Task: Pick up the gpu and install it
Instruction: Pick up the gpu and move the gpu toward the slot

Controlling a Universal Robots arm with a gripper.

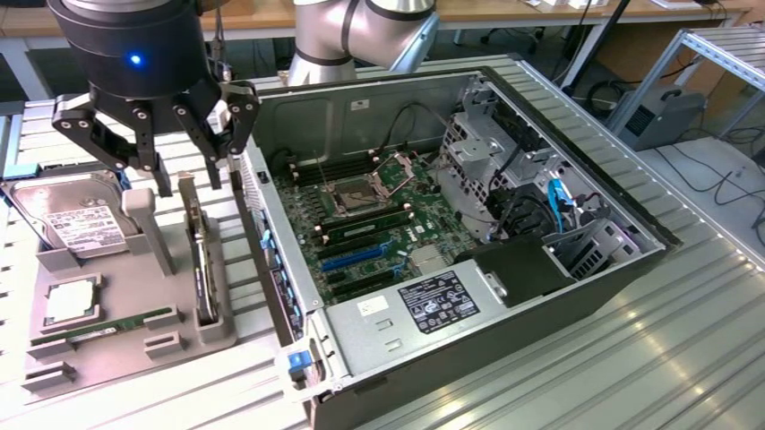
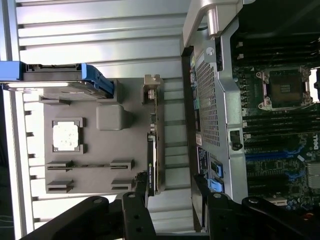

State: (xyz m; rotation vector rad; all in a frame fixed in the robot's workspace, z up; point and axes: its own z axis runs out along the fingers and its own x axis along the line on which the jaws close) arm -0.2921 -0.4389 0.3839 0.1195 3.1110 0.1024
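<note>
**One black three-fingered end effector (image 1: pixel 179 154), part open and empty**

Just below, the gpu (image 1: pixel 200 255), a thin dark flat card, stands on edge along the grey holder's (image 1: pixel 114 354) edge beside the metal computer case (image 1: pixel 358 112), long axis parallel to that edge.

The exterior view is looking down at a slant from high above the worktop (image 1: pixel 669 358), taking in the whole open computer case (image 1: pixel 358 107) and the grey parts tray (image 1: pixel 114 345) at the exterior view's left, with the claw (image 1: pixel 179 175) hanging close to the lens. The wrist view is looking straight down past the claw (image 2: pixel 172 220) from much nearer. Both views are sharing the grey parts tray (image 2: pixel 100 170), the computer case (image 2: pixel 220 100) wall beside it and the CPU socket (image 1: pixel 355 191) (image 2: pixel 286 88).
</note>
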